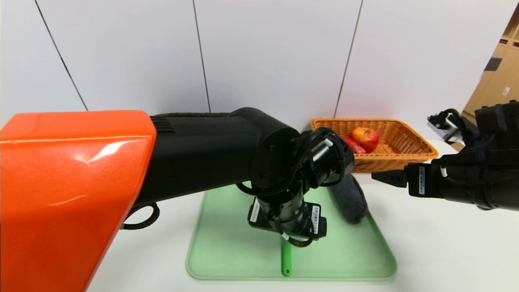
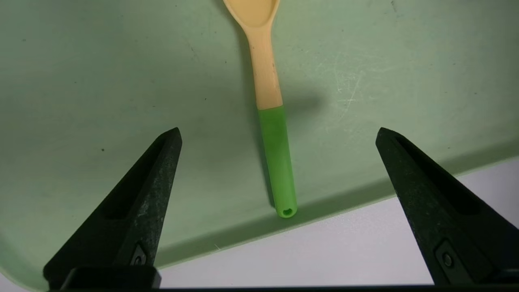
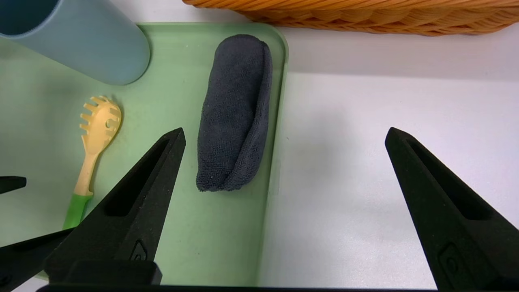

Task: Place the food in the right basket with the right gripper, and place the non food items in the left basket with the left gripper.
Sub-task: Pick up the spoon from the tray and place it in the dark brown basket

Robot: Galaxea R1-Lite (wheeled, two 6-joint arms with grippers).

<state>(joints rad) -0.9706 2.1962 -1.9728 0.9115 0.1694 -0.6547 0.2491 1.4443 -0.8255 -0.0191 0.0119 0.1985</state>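
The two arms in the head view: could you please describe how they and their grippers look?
The left arm has a glossy orange shell, then black joints with looped black cables and white barcode stickers. The right arm is black, also barcode-labelled. The left gripper and right gripper have matte black, wedge-shaped tapering fingers.

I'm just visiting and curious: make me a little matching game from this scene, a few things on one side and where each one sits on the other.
Things:
1. apple
2. rolled cloth
3. plain spoon
4. right gripper

Places:
A. between the open left gripper's fingers, on the green tray
B. in the orange basket
C. open, above the tray's edge and the white table
D. along the tray's edge nearest the orange basket

Pairs: 1-B, 2-D, 3-A, 4-C
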